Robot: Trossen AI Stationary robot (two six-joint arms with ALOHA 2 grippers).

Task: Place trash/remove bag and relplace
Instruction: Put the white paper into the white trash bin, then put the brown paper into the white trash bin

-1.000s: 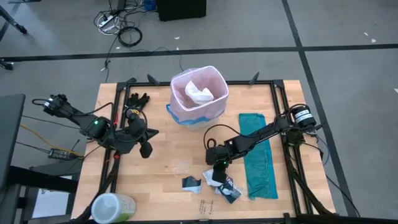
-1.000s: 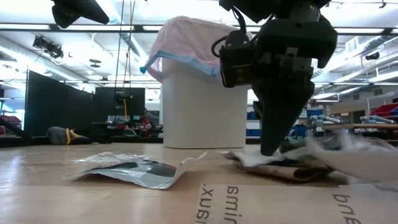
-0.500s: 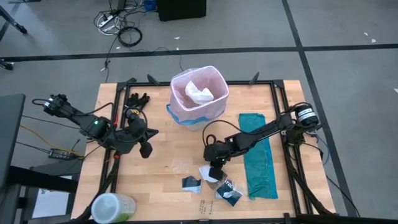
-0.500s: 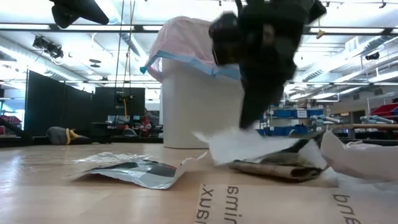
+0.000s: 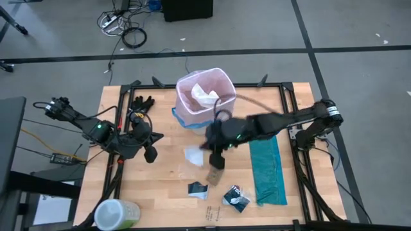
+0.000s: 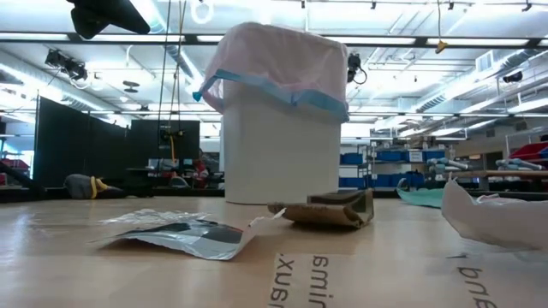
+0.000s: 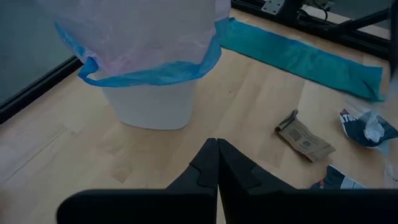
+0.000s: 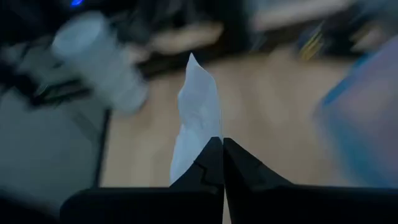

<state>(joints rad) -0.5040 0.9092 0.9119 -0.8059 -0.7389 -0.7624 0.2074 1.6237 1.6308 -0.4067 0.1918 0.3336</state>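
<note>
we see the right gripper (image 5: 207,149) raised over the middle of the table, just in front of the white bin (image 6: 278,154), with its fingers (image 8: 208,163) pinched together on a white scrap of paper (image 8: 196,121) that hangs out toward the left arm's side. the bin stands at the far middle of the table and wears the pale pink bag (image 5: 204,97), its blue band (image 6: 274,88) folded down over the rim; a crumpled white paper (image 5: 205,96) already lies inside.

on the wood below we find more trash: a brown cardboard bit (image 5: 215,176) just under the right gripper, a black-and-white packet (image 5: 198,189) toward the near edge, and a second crumpled packet (image 5: 236,197) beside it. a teal-green plastic bag (image 5: 266,167) lies flat along the right side.

the left gripper (image 5: 151,154) waits over the left part of the table, its fingers (image 7: 208,168) pressed together on nothing. a white-topped container (image 5: 115,213) sits at the near left corner.
</note>
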